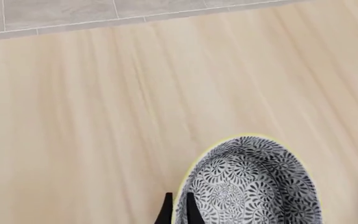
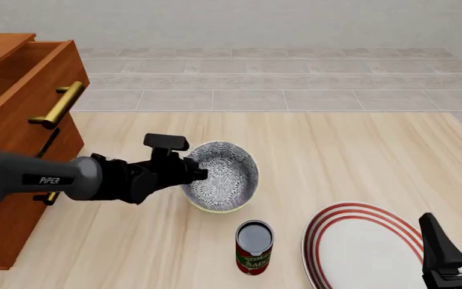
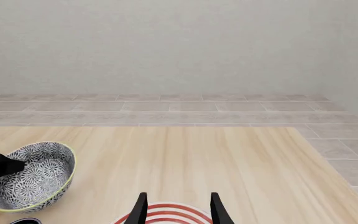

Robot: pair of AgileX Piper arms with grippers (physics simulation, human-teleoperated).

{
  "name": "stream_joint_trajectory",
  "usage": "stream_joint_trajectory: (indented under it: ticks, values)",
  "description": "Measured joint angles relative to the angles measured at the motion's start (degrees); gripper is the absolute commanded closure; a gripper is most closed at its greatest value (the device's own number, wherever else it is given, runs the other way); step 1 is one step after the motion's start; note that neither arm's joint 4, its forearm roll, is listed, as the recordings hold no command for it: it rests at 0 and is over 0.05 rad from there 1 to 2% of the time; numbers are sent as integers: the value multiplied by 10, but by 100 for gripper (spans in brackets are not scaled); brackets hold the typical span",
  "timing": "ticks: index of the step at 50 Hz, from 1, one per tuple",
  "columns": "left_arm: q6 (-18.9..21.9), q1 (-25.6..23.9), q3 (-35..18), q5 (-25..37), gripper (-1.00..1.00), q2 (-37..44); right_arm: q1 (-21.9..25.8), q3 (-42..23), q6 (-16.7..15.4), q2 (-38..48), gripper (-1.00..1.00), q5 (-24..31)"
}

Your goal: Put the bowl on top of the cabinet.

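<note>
With the cabinet (image 2: 14, 120) filling the left of the front view, we should lift the tilted bowl (image 2: 223, 176), clenched at its rim mid-frame by our left gripper (image 2: 201, 174), well above the cabinet's top before swinging left, while our right gripper (image 2: 456, 241) idles spread wide over the plate (image 2: 360, 253).

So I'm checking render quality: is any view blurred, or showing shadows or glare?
Left wrist view: the table grain is smeared into streaks, while the bowl stays sharp. Front view: crisp, no shadow under the can, no glare. Right wrist view: sharp, evenly lit.
</note>
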Motion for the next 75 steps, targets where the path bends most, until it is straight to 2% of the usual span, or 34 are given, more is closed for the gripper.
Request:
stream_joint_trajectory:
  ticks: [28,75]
  values:
    - [25,10,53,37,100,-139,4,-3,-4,0,-100,-1]
    - [34,-7,72,99,100,-281,14,-4,-4,0,-100,-4]
